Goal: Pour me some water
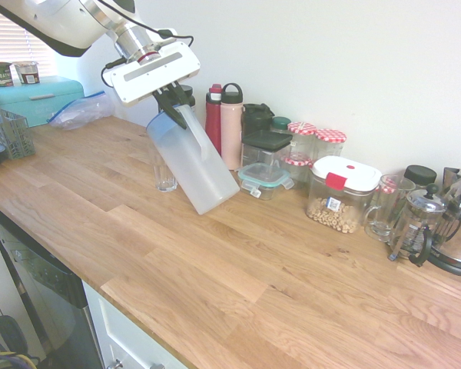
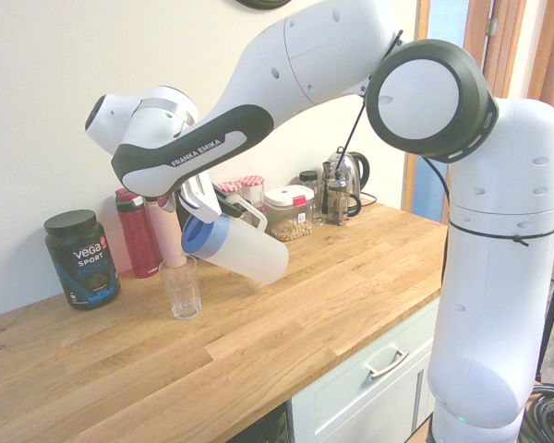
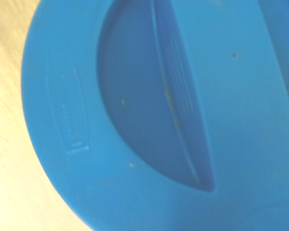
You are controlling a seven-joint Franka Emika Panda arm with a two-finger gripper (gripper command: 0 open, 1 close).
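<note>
The pincer [image 1: 171, 98] is closed on the side handle of the frosted jug [image 1: 196, 157], which hangs directly below it, tilted steeply over the wooden counter [image 1: 238, 284], with its blue lid [image 2: 206, 236] uppermost and facing the clear drinking glass [image 2: 180, 288]. The glass stands upright on the counter, below the pincer and just beside the lid end of the jug; the water itself cannot be made out through the frosted wall. Behind the pincer, toward the wall, stand the red bottle [image 2: 138, 235] and the pink flask [image 1: 231, 131]
</note>
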